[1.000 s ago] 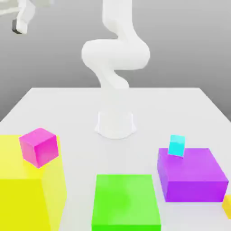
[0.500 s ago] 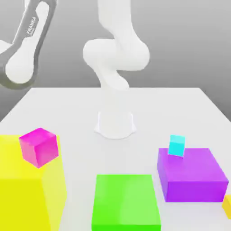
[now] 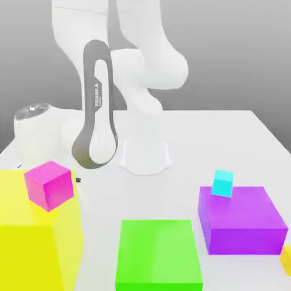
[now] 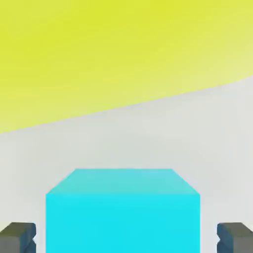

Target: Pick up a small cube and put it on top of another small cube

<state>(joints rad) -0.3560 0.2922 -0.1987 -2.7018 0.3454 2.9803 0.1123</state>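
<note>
A cyan cube sits on the white table in the hand view, right in front of a big yellow block. My gripper straddles this cube; one dark fingertip shows on each side of it, with a thin strip of table between pad and cube, so the jaws stand open around it. In the exterior view the arm reaches down behind the yellow block, at that view's left. A magenta cube rests on the yellow block. Another cyan cube stands on a purple block.
A flat green block lies at the front middle of the exterior view. A small yellow cube pokes in at that view's right edge. The robot's base stands mid-table.
The arm has swung down from high at the exterior view's upper left to low behind the yellow block.
</note>
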